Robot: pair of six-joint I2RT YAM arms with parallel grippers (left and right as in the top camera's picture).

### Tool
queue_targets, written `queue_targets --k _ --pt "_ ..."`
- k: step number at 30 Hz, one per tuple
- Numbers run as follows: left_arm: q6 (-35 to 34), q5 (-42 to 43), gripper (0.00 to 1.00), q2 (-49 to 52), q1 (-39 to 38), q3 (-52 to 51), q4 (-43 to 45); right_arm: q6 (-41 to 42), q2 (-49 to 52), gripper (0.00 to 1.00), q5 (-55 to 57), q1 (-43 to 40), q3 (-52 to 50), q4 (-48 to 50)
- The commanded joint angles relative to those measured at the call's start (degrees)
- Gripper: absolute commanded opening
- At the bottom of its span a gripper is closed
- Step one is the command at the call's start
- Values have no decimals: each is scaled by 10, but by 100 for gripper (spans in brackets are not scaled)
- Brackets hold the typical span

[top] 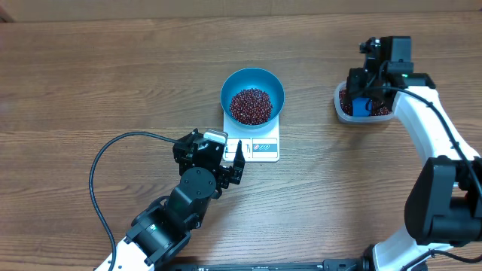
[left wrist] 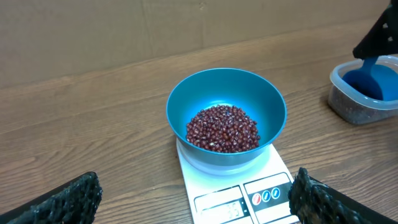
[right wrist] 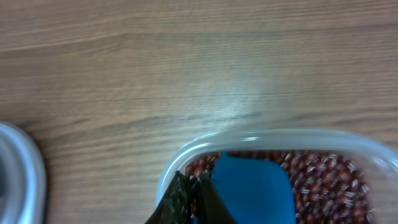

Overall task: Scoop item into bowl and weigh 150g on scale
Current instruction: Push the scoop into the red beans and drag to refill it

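The bright blue bowl (top: 230, 83) (left wrist: 267, 106) stands on the white scale (top: 265, 147) (left wrist: 280, 169) and holds a heap of dark red-brown beans (top: 251, 105) (left wrist: 222, 127). My left gripper (top: 212, 150) (left wrist: 196, 208) is wide open just in front of the scale, with the display showing between its fingers and nothing held. At the right, my right gripper (top: 361, 94) (right wrist: 198, 193) is shut on the blue scoop (top: 361, 106) (left wrist: 373, 84) (right wrist: 252, 186). The scoop sits inside the clear tub (top: 340, 105) (left wrist: 339, 102) (right wrist: 186, 155) among more beans (right wrist: 323, 174).
A black cable (top: 94, 173) loops over the wooden table to the left of the left arm. A brown cardboard wall (left wrist: 124, 31) runs behind the table. The white right arm (top: 429, 128) stretches along the right side.
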Motion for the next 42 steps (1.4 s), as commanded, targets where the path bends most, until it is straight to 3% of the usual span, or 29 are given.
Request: queue_targets --k 1,13,42 --pt "-12 -10 100 1 -4 -4 1 16 3 4 -51 -33 -9 -46" --pt "-12 -10 100 1 -4 -4 1 9 3 4 -161 -105 -9 -71" --pt "-12 -10 99 1 -4 -4 1 10 3 4 -178 -139 -9 -72"
